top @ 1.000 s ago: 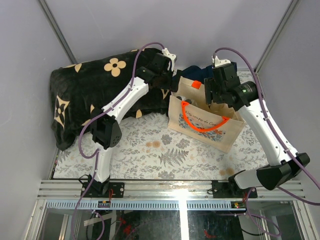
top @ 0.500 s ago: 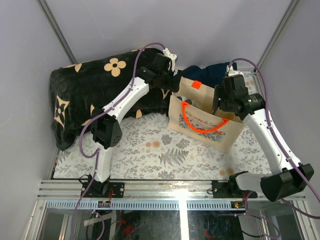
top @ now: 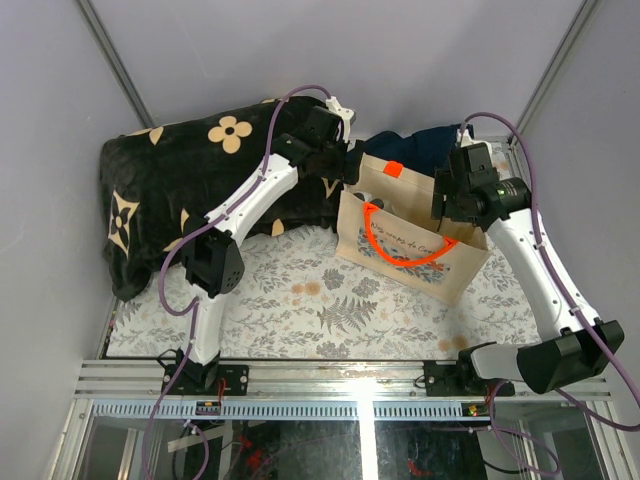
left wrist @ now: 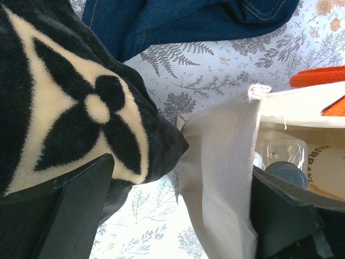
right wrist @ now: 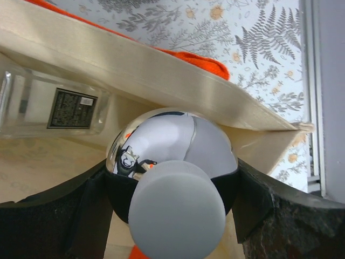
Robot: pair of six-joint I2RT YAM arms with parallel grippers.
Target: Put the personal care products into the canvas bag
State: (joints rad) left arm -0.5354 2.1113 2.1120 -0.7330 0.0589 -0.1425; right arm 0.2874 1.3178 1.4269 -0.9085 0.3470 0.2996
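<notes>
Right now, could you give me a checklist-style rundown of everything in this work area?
Surface: table under a fern-print cover.
Job's things: canvas bag standing upright with its mouth open; clear bottle with dark cap and white bottle inside it; shiny round bottle with a pale cap held at the bag's mouth.
Clutter: black blanket with cream flowers beside the bag; navy cloth behind it.
Grippers: left gripper open, straddling the bag's wall; right gripper shut on the shiny round bottle.
Cables: purple cables loop along both arms.
Surroundings: grey walls; metal rail at the near edge.
</notes>
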